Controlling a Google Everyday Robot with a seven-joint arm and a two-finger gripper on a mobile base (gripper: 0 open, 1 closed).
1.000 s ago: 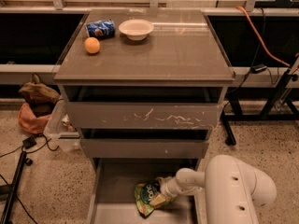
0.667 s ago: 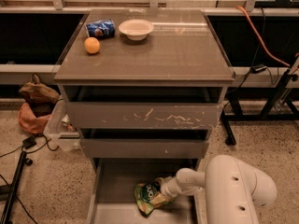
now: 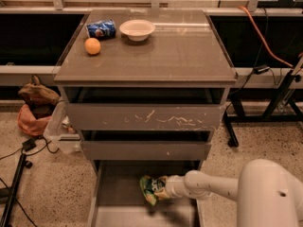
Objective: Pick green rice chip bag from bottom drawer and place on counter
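Gripper [image 3: 162, 189] is located inside the open bottom drawer [image 3: 113, 193], low over its grey floor and toward the right half. It is clamped on the green rice chip bag [image 3: 149, 188]: the bag's right edge is pinched at the gripper tip, and the rest sticks out to the gripper's left, crumpled and tilted. A shadow is seen on the drawer floor just below the bag. The white arm [image 3: 213, 186] is run off to the gripper's right, toward the bulky white housing at the frame corner.

Directly above the gripper, the middle drawer [image 3: 142, 150] and the scratched top drawer [image 3: 142, 117] are seen. The counter [image 3: 175, 51] is well above the gripper. On its far left part, up and left of the gripper, an orange [image 3: 93, 46], a blue crushed can [image 3: 101, 29] and a white bowl [image 3: 137, 29] are placed.
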